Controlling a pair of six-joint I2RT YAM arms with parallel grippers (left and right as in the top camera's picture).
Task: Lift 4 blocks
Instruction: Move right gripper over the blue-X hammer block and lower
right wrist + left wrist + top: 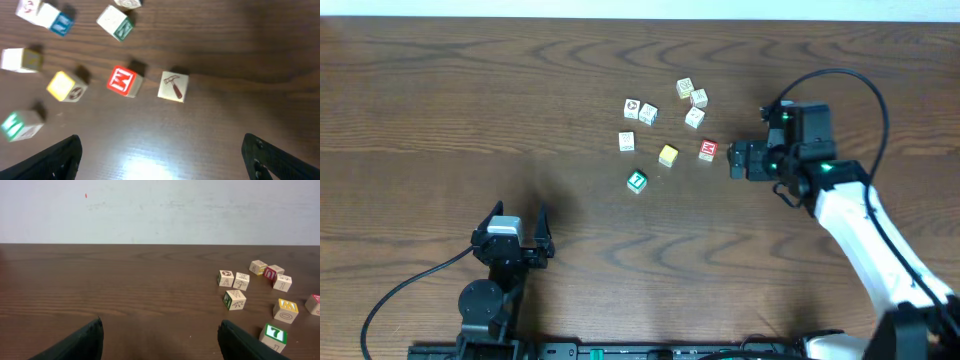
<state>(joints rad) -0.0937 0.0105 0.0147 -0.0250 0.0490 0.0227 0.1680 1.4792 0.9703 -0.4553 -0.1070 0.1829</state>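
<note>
Hovering with right pincer (734, 160) spread apart, red block (708, 150) just to its left; left pincer (516, 220), also apart, well off at near left of bench (440, 100).

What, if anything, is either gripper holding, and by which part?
Nothing is held. The left gripper is open with nothing between its fingers. The right gripper is open beside the red block, not touching it.
</note>
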